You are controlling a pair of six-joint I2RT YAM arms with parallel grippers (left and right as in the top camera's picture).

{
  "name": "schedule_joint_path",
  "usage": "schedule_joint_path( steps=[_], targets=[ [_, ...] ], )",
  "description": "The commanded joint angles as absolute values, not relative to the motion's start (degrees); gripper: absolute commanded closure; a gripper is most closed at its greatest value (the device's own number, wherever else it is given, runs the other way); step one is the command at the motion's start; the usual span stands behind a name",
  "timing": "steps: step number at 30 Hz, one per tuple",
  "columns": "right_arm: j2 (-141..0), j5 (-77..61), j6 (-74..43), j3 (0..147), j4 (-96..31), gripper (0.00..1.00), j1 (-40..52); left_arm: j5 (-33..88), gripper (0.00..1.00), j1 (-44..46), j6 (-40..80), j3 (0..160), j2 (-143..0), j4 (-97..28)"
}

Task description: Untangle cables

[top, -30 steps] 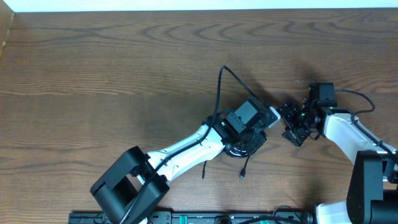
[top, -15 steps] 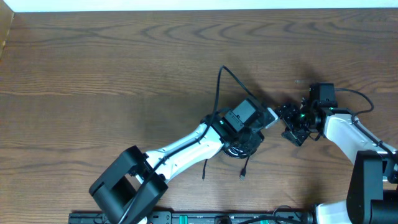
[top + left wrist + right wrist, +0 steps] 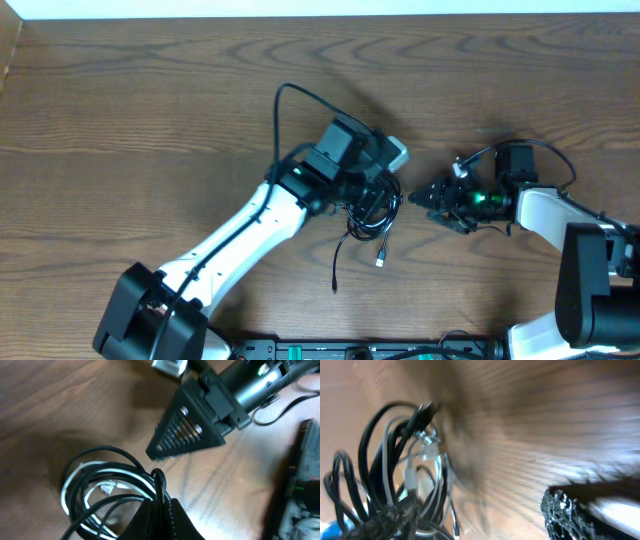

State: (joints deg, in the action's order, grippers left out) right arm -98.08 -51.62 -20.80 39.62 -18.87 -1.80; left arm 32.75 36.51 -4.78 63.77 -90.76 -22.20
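The cables hang as one tangled coil (image 3: pixel 368 212) from my left gripper (image 3: pixel 374 194), with two loose ends (image 3: pixel 335 282) trailing toward the table's front. In the left wrist view my left gripper (image 3: pixel 162 510) is shut on black cable strands, and the black cable (image 3: pixel 107 452) loops around the white cable (image 3: pixel 74 479) just beyond the tips. My right gripper (image 3: pixel 432 196) points left at the coil, a short gap away, open and empty. Its wrist view shows the coil (image 3: pixel 402 470) at left, blurred, and one fingertip (image 3: pixel 575 512) at right.
The left arm's thick wire (image 3: pixel 283 108) arcs above its wrist, and the right arm's wire (image 3: pixel 548 152) loops over its wrist. A black rail (image 3: pixel 330 351) runs along the front edge. The table's far edge (image 3: pixel 320 18) meets a pale strip.
My left gripper shut on the cables and carried the coil up and to the left. My right gripper swung to point left, its jaws narrowing slightly.
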Motion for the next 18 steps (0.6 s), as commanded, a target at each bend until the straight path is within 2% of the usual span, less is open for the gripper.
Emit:
schedule_joint_path(
  steps=[1,6,9,13,18],
  targets=[
    [-100.36,-60.69,-9.58,37.69,-17.98,0.24,-1.78,45.60,0.92,32.23,-5.52,64.20,-90.21,-22.22],
    [-100.36,-65.95,-6.59,37.69,-16.93,0.24,-1.78,59.99,0.92,25.15,-5.52,64.20,-90.21,-22.22],
    [-100.36,-68.60,-3.33,37.69,-16.95,0.31,-1.76,64.95,0.93,21.82,-5.52,64.20,-90.21,-22.24],
    [-100.36,-81.80,7.60,37.69,-16.75,0.42,-0.71,69.67,0.92,18.61,-5.50,64.20,-90.21,-22.20],
    [-100.36,-89.32,15.22,37.69,-16.64,0.44,1.06,75.79,0.92,15.88,-5.28,64.20,-90.21,-21.74]
  ],
)
